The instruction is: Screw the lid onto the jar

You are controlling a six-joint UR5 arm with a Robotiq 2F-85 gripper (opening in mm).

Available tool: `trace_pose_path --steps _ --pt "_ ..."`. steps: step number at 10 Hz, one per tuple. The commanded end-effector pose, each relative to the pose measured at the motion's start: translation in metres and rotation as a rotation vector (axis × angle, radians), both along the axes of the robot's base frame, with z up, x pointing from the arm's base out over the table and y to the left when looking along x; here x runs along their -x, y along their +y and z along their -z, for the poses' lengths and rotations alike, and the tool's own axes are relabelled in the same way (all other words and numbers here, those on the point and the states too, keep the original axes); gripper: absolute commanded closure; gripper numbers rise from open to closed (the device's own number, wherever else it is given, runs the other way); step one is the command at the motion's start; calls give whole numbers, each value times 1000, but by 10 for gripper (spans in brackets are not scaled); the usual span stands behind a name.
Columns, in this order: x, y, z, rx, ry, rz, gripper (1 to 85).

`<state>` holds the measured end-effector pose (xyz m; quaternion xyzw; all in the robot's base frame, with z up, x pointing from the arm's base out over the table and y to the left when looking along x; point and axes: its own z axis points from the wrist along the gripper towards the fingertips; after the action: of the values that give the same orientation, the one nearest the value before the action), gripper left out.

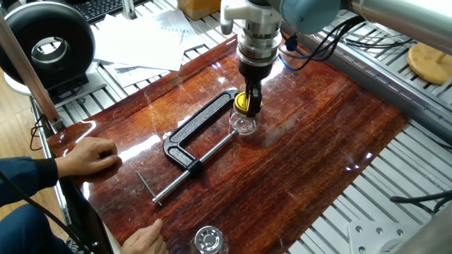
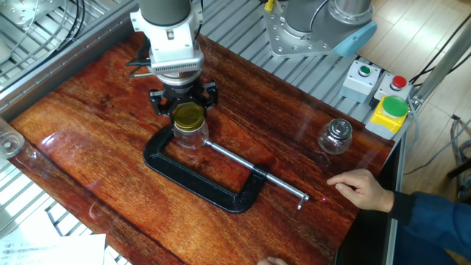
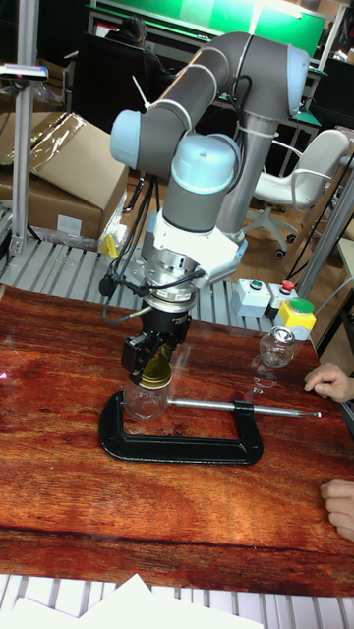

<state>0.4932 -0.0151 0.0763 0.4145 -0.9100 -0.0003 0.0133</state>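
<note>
The small clear glass jar [image 1: 244, 124] [image 2: 190, 135] [image 3: 143, 401] stands upright on the wooden table, held in the black C-clamp [image 1: 195, 134] [image 2: 208, 179] [image 3: 182, 444]. The yellow-gold lid [image 1: 245, 104] [image 2: 188, 115] [image 3: 155, 373] sits on the jar's mouth. My gripper [image 1: 249, 101] [image 2: 185, 108] [image 3: 149, 364] points straight down over the jar, its black fingers shut on the lid from both sides.
A second clear jar with a silvery top [image 2: 337, 136] [image 3: 277, 347] [image 1: 210, 240] stands near a person's hands [image 2: 361, 188] [image 1: 90, 155]. A button box [image 2: 388, 112] sits at the table's edge. A tan wooden disc [image 1: 429, 62] lies off the table on the metal frame.
</note>
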Motion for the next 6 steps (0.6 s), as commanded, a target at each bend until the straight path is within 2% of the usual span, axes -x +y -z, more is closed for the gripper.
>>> trace_pose_path --steps 1,2,3,4,6 --pt "8 13 -8 16 34 42 730" --pt "6 15 -9 5 34 39 707" --pt "0 15 -9 -22 35 15 603" --pt "-7 15 -9 -51 28 -8 567" --pt "-11 10 -6 -55 13 -25 553"
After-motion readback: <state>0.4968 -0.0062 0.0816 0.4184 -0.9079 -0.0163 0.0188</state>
